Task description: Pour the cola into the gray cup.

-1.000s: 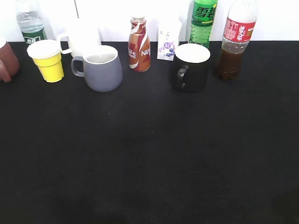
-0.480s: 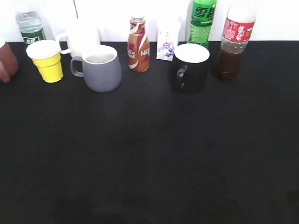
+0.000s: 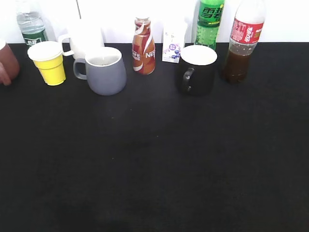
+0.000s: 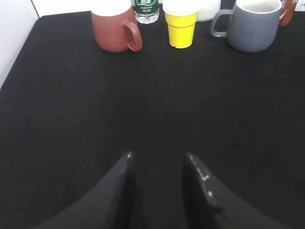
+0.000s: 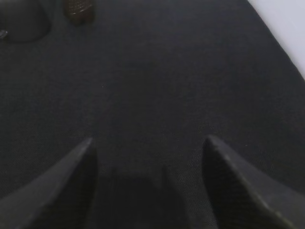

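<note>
Looking at the counter (image 3: 154,159): nothing started yet, as far as I can judge. The cola (image 3: 244,41) stands upright at the far right, cap on, just right of the black mug (image 3: 197,69). The gray cup (image 3: 104,70) sits far left of centre, upright, handle to the left, looks empty inside; well apart from the cola, with the Nescafe bottle (image 3: 143,46) and a small carton (image 3: 173,44) between them along the back row. Neither arm shows in the exterior view. Left gripper (image 4: 157,162) hovers over bare counter on the near side, fingers (image 4: 123,179) parted, holding nothing; yellow cup (image 4: 181,24) and brown mug (image 4: 114,28) far ahead. Right gripper (image 5: 150,145) likewise spread wide, empty. Left to do: grab the cola, uncap, carry, pour.
</note>
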{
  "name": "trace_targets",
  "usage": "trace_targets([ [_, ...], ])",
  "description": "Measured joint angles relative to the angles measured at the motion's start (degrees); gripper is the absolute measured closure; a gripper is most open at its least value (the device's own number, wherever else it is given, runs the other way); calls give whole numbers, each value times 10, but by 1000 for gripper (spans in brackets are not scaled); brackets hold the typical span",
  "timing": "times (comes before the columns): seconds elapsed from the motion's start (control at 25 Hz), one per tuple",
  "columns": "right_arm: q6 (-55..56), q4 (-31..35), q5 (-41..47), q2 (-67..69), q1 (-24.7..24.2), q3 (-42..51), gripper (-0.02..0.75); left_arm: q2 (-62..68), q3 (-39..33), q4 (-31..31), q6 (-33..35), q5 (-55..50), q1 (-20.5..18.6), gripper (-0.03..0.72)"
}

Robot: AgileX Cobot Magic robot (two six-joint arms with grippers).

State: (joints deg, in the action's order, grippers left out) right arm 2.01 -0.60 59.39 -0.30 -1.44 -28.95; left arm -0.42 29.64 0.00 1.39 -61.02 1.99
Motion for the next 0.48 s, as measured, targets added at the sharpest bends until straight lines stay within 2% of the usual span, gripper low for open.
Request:
trace_targets([
  [0.48,-1,0,0,0,1,0,217,0,0,0,0,0,0,426],
])
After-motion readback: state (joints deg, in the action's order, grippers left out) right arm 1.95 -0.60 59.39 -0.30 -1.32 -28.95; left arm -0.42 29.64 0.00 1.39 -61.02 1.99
